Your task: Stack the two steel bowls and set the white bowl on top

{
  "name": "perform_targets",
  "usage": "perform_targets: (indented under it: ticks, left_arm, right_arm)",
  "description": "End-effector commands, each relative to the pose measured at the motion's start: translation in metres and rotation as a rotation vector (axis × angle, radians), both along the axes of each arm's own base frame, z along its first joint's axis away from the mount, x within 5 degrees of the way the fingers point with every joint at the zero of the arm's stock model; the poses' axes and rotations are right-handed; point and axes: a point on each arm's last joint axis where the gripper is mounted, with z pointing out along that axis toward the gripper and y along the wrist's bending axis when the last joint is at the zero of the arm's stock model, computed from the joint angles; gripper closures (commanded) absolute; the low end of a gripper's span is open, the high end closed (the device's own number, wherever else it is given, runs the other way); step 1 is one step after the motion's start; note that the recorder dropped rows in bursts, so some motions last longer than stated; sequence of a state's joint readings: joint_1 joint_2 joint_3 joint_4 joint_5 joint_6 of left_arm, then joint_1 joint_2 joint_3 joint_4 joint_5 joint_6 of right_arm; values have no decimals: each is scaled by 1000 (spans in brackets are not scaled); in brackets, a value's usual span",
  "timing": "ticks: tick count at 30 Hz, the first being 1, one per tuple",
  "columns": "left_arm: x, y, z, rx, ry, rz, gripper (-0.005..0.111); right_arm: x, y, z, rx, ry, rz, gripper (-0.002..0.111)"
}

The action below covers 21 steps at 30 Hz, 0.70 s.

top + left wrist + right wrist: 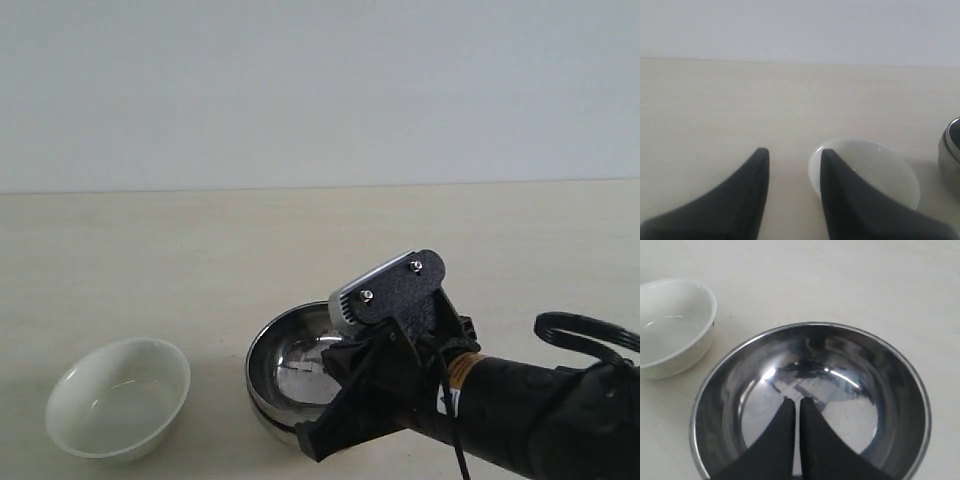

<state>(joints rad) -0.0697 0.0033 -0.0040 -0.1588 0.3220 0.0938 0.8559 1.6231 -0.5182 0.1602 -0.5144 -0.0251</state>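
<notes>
The two steel bowls sit low in the middle of the exterior view and look nested, with a second rim showing under the upper one. The upper bowl's shiny inside fills the right wrist view. My right gripper hangs over that inside, shut with only a hairline gap and nothing between its fingers. The white bowl stands upright and empty on the table to the left of the steel pair. My left gripper is part open, held well up and back from the white bowl, one fingertip overlapping the bowl's near rim in the left wrist view; it does not show in the exterior view.
The pale table runs back to a plain wall. My right arm and its looped cable fill the lower right corner. The steel pair's side shows at the edge of the left wrist view.
</notes>
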Motion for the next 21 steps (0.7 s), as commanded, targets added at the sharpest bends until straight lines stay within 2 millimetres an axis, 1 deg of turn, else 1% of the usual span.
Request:
perform_targets:
  ticks: [1,8,12,16,21]
  left_arm:
    - [0,0,-1,1,-6,3,74]
    - [0,0,-1,1,-6,3,74]
    - [0,0,-1,1,-6,3,74]
    - [0,0,-1,1,-6,3,74]
    - [0,0,-1,1,-6,3,74]
  right_arm:
    - [-1,-4,-6,24,-30,-27,108]
    - [2,-2,-26,13,5,-47,108]
    - [3,-1,-29,8,8,-47,108]
    - [4,0,-21,49,-28,-52,108]
    - [7,3,-1,104,-70,-51,108]
